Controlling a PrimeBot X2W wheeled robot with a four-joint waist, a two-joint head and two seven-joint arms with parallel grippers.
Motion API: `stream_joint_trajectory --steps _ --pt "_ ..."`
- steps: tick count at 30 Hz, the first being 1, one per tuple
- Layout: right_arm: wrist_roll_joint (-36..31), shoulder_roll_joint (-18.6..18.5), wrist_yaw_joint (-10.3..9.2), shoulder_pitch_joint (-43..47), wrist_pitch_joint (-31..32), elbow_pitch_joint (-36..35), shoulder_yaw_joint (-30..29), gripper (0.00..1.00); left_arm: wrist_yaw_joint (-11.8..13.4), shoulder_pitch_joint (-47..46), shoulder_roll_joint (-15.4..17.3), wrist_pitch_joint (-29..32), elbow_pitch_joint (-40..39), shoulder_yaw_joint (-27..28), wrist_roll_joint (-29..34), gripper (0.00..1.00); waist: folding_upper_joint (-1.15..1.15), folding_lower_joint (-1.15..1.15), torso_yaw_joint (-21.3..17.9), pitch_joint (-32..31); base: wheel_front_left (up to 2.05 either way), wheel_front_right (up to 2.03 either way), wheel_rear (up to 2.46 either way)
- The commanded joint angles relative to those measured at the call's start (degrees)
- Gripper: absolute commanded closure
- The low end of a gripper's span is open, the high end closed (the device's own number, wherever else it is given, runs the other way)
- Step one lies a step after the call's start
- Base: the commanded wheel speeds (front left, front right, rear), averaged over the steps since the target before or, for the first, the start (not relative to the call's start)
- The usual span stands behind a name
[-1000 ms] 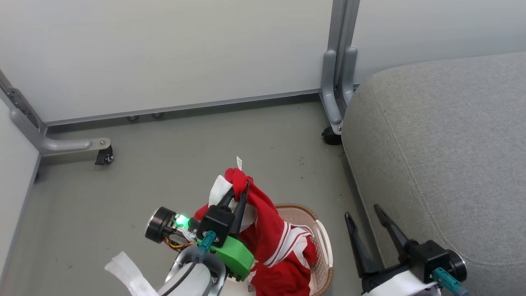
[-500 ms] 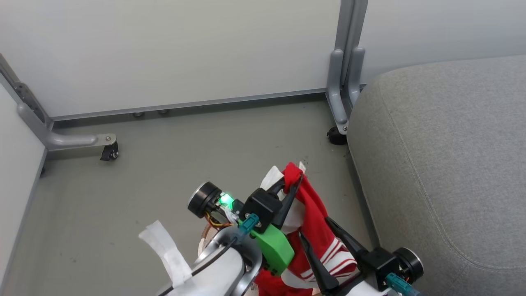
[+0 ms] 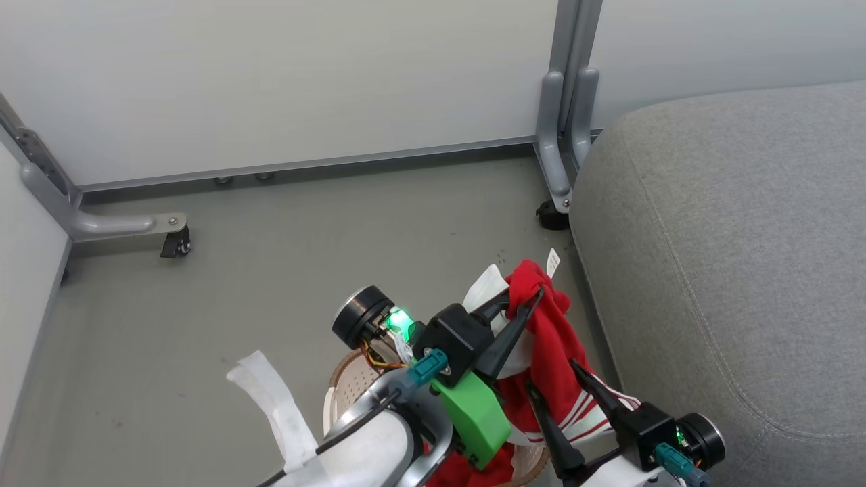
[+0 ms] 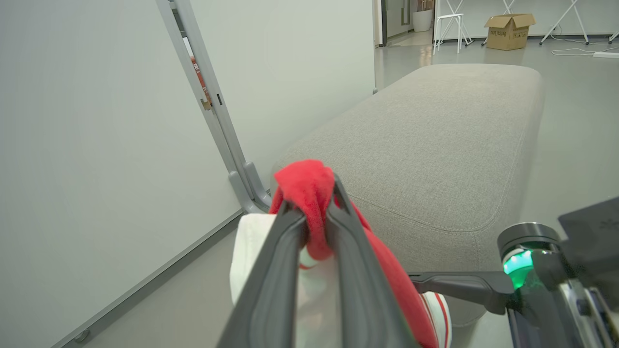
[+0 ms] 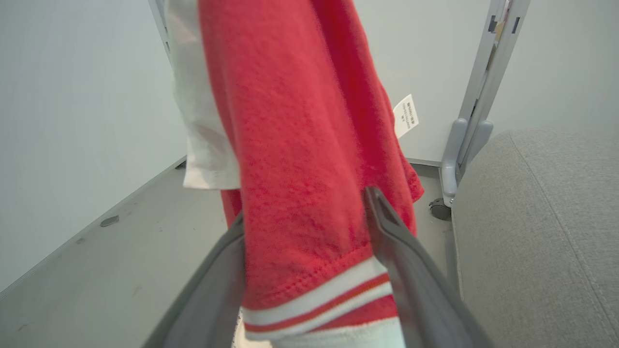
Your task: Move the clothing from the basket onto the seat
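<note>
right wrist view: your right claw (image 5: 304, 205) stands spread wide. the hanging clothing (image 5: 290, 145) drapes between its fingers with the striped hem low in the gap, and it grips nothing. close it carelessly and you may bunch only that hem, or push the cloth off to one side. just above, in the head view, your left claw (image 3: 524, 297) is pressed together on a small red fold at the top. the whole weight hangs from that one thin pinch, so a jerk could let it slide out. the lower part of the clothing seems to trail down into the basket (image 3: 345, 379), where more red cloth lies, so a quick lift might drag the basket or tip it. if the pinch fails here, the piece lands on the floor (image 3: 304, 270) between basket and seat. further on, the seat (image 3: 731, 237) sits close on the right. swing across too low and the dangling hem and tag (image 3: 553, 262) may catch on its rounded edge and fall short.
</note>
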Motion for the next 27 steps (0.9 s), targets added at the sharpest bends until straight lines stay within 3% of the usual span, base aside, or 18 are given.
stream_joint_trajectory --steps 1,2,3,15,16,17,18,19,27 --pt "-0.4 -0.1 -0.02 -0.1 0.0 0.3 0.1 0.6 -0.2 0.8 0.5 0.3 -0.7 0.1 -0.8 1.0 0.0 0.0 0.0 0.1 0.0 0.0 0.0" --pt "-0.3 -0.1 -0.02 -0.1 0.0 0.5 0.3 0.84 -0.3 0.8 0.8 0.4 -1.2 0.0 -0.9 1.0 0.0 0.0 0.1 0.1 0.0 0.0 0.0" --pt "-0.3 -0.1 -0.02 -0.1 0.0 0.5 0.4 1.0 -0.4 0.9 1.0 0.6 -1.5 0.1 -1.1 1.0 0.0 0.0 0.1 0.2 0.0 0.0 0.0" --pt "0.3 -0.1 -0.02 -1.0 0.0 -0.9 0.5 1.0 0.2 1.7 2.6 0.6 -0.6 0.3 -1.8 1.0 0.0 0.0 -0.1 0.4 0.0 0.0 0.0" --pt "0.3 -0.1 -0.02 -1.0 0.0 -1.1 0.4 1.0 0.6 1.8 2.7 0.5 -0.5 0.5 -1.8 0.96 0.0 0.0 -0.2 0.5 0.0 0.0 0.0" --pt "0.4 -0.1 -0.02 -1.0 0.0 -1.2 0.2 1.0 0.7 1.8 2.7 0.4 -0.4 0.6 -1.9 0.57 0.0 0.0 -0.2 0.5 0.0 0.0 0.0" --pt "0.5 -0.1 -0.02 -1.0 0.0 -1.3 0.1 1.0 0.9 1.9 2.8 0.3 -0.3 0.6 -1.8 0.07 0.0 0.0 -0.2 0.5 0.0 0.0 0.0" --pt "0.5 -0.1 -0.02 -1.0 0.0 -1.4 0.0 1.0 1.2 1.9 2.8 0.0 -0.3 0.7 -1.7 0.0 0.0 0.0 -0.2 0.5 0.0 0.0 0.0" --pt "0.7 -0.1 -0.02 -0.7 0.0 -1.6 -0.9 1.0 1.7 1.4 2.9 -0.9 0.4 0.8 -1.4 0.0 0.0 0.0 -0.2 0.4 0.0 0.0 0.0"
